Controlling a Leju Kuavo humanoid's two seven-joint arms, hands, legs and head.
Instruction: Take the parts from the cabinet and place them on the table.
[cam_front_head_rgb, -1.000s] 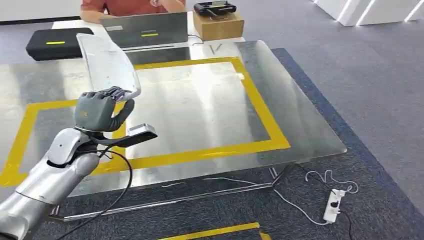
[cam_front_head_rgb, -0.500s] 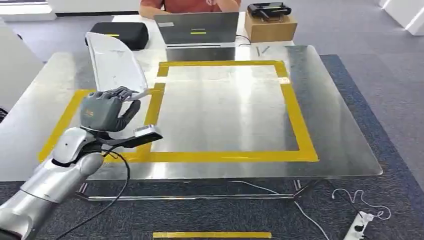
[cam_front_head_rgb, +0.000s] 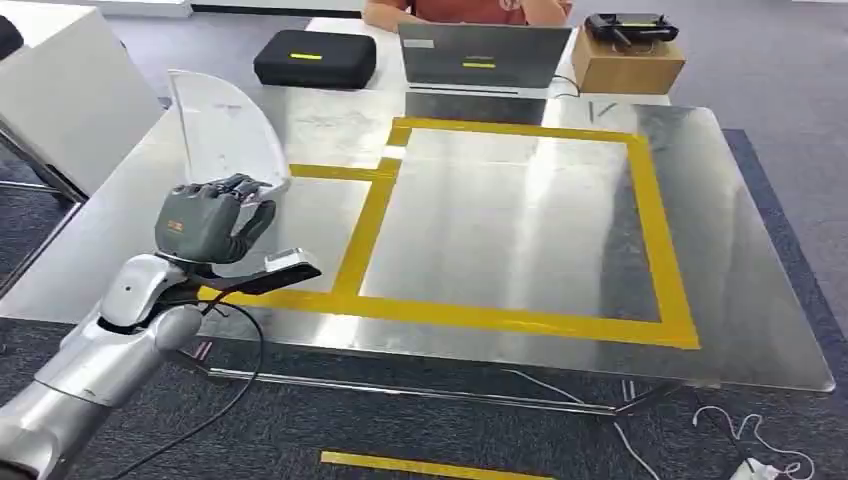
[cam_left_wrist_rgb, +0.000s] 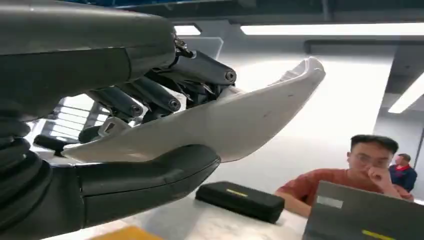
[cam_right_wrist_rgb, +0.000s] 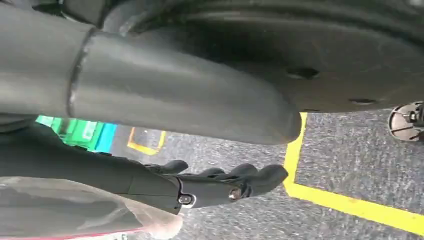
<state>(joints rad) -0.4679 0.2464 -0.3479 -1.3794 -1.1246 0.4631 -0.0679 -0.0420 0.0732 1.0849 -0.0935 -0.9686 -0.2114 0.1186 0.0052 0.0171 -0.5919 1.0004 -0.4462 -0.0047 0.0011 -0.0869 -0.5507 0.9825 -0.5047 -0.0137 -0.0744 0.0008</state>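
Fingers (cam_front_head_rgb: 232, 190) of the left hand (cam_front_head_rgb: 205, 222) still clasp the white part (cam_front_head_rgb: 220, 128); camera has shifted.

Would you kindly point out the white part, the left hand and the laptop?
white part (cam_front_head_rgb: 222, 125), head view, middle of its flat face
left hand (cam_front_head_rgb: 205, 220), head view, back of the hand
laptop (cam_front_head_rgb: 483, 57), head view, lid

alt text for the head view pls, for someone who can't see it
The robot's left hand holds a curved white part upright over the near left of a shiny metal table marked with yellow tape. At the far edge, a person sits behind a laptop.
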